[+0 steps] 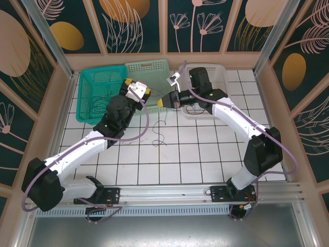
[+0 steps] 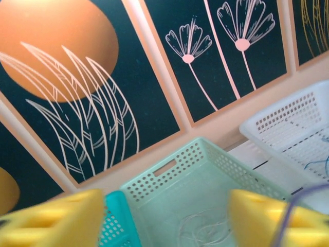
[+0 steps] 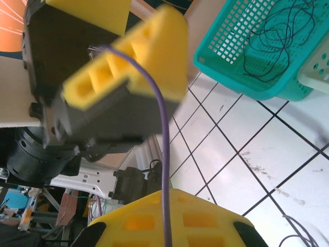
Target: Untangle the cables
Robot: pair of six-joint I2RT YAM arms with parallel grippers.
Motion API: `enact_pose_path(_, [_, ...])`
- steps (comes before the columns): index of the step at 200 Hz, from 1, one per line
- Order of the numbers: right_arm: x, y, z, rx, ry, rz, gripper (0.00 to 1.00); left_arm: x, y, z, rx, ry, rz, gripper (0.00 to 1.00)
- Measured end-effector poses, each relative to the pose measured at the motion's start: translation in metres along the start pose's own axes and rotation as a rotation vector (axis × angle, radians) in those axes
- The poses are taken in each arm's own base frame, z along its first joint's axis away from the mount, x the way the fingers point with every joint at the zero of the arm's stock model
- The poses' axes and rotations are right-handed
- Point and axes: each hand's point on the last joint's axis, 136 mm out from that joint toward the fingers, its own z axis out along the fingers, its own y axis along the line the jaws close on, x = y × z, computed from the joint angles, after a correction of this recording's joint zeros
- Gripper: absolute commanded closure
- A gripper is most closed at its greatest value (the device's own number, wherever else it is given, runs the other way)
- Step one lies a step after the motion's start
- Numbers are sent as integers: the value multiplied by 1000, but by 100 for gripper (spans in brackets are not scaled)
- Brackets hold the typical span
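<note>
The left gripper (image 2: 167,201) has its yellow jaws spread wide with nothing between them. Through the gap, beyond the tips, stands the mint-green basket (image 2: 216,170). It holds a pale wire (image 2: 203,226) coiled on its floor, faint and cut off by the lower frame edge. To the right of these jaws is the white basket (image 2: 288,128), with a blue wire (image 2: 320,164) cut off at the frame border. To the left, a sliver of the teal basket (image 2: 115,224) shows beside the left jaw. The right gripper (image 1: 164,102) has its jaws closed, pointing toward the left gripper and close to it. Whether a wire is pinched in them cannot be determined. In the right wrist view the left gripper's blurred black-and-yellow body hangs just ahead of the right jaws, and a purple cord (image 3: 164,154) crosses in front of both. Off to one side of the closed jaws, a dark cable (image 3: 272,36) lies looped in the teal basket. Below the right jaws, on the white tiled tabletop (image 1: 205,154), lies a thin loose cable (image 1: 161,138); its colour is hard to make out.
</note>
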Motion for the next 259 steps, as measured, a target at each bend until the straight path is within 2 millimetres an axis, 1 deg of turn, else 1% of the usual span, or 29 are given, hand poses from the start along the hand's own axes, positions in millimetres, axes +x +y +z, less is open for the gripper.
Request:
enact_pose_path(7, [-4, 2, -1, 0, -10, -8, 100, 1, 0, -1, -1, -2, -18, 8])
enact_pose_path(12, [-7, 3, -2, 0, -19, -8, 100, 1, 1, -3, 0, -3, -28, 2])
enact_pose_path(17, [-11, 4, -3, 1, -30, -10, 100, 2, 2, -5, -1, -5, -36, 1])
enact_pose_path(46, [-41, 5, -17, 15, -119, -24, 100, 0, 8, -26, 2, -39, -125, 1])
enact_pose_path(68, [-65, 6, -26, 25, -172, -36, 100, -6, 17, -43, -3, -74, -190, 1])
enact_pose_path(84, [-77, 14, -29, 22, -195, -60, 100, -8, 23, -53, -12, -91, -231, 1])
enact_pose_path(108, [-92, 33, -35, 2, -225, -100, 100, 0, 25, -62, -15, -90, -272, 1])
enact_pose_path(122, [-101, 44, -39, -9, -243, -127, 100, 2, 13, -62, 47, -91, -271, 1])
enact_pose_path(148, [-113, 57, -43, -26, -269, -163, 100, 5, -27, -58, 249, -81, -244, 1])
enact_pose_path(160, [-114, 57, -42, -28, -270, -160, 100, 10, -43, -53, 318, -61, -234, 1])
enact_pose_path(179, [-114, 53, -39, -30, -265, -149, 100, 17, -60, -51, 391, -40, -223, 1])
enact_pose_path(211, [-111, 46, -29, -35, -245, -114, 100, 15, -73, -44, 451, -40, -209, 1])
enact_pose_path(259, [-107, 51, -20, -55, -229, -107, 100, 2, -80, -27, 472, -59, -202, 2])
